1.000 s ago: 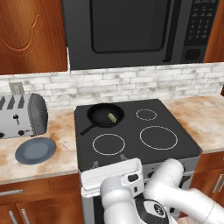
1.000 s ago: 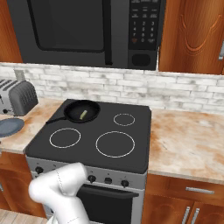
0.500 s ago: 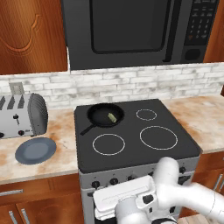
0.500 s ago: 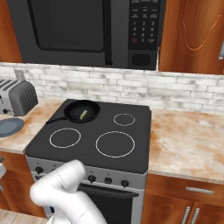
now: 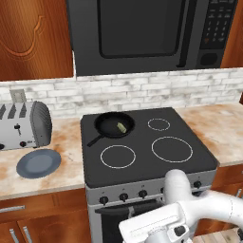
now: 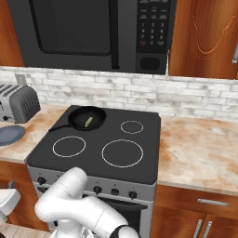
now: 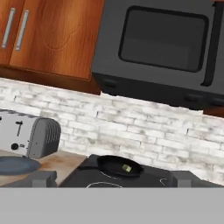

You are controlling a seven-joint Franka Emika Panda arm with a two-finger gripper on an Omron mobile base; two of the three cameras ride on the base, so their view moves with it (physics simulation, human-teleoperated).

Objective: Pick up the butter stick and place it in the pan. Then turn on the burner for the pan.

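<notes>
The black pan [image 5: 106,124] sits on the stove's rear left burner, its handle pointing to the front left. The pale yellow butter stick [image 5: 122,127] lies inside it, right of centre. Both also show in the right base view, pan [image 6: 96,116] and butter stick [image 6: 89,122], and in the hand view, pan [image 7: 114,165] and butter stick [image 7: 127,168]. My gripper [image 7: 113,179] is open and empty, low in front of the stove's front edge, looking up across the cooktop. A row of knobs [image 5: 124,196] runs along the stove front just above my hand.
A silver toaster [image 5: 23,126] and a round blue-grey plate [image 5: 39,163] stand on the counter left of the stove. A black microwave [image 5: 142,33] hangs above the cooktop. Wooden cabinets flank it. The three other burners [image 5: 172,149] are bare.
My arm has swung down and back, carrying the hand from the cooktop's front edge to below the knob row. Pan and butter stick have stayed put. The jaws stayed open.
</notes>
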